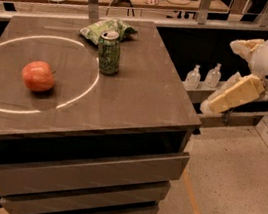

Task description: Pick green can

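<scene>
Currently the can (109,52) stands upright on the worktop (140,97), upper centre of frame, just in front of a bag (106,27); its contents cannot be seen. Apple (38,75) lies well apart, at left. Two small bottles (202,76) stand on a low ledge right of the worktop. Hand (229,96) hangs at right of frame, off the worktop, well apart from the can, touching nothing. It is open.
</scene>
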Motion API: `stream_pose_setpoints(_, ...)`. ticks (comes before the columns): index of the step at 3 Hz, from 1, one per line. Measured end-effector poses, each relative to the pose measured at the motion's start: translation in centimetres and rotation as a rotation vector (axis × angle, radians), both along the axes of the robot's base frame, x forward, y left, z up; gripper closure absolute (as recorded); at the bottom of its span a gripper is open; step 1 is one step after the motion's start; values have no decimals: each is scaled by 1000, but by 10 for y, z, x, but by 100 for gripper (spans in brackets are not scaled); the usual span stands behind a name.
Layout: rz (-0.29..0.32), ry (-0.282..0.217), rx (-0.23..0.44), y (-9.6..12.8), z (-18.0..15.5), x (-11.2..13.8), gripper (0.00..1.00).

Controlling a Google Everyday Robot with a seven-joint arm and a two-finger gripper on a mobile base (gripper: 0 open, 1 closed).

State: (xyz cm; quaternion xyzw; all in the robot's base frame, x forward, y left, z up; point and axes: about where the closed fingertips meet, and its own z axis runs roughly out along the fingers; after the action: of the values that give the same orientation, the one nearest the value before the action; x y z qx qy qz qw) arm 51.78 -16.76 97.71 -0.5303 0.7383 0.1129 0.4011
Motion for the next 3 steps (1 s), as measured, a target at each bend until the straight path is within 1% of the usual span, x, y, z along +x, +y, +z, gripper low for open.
stream_pose_setpoints(1, 13, -20, 91, 18, 12, 7, 0)
stream_pose_setpoints(2, 13, -20, 91, 18, 12, 7, 0)
stream_pose_setpoints(3, -3, -33, 145, 31, 5, 16, 0)
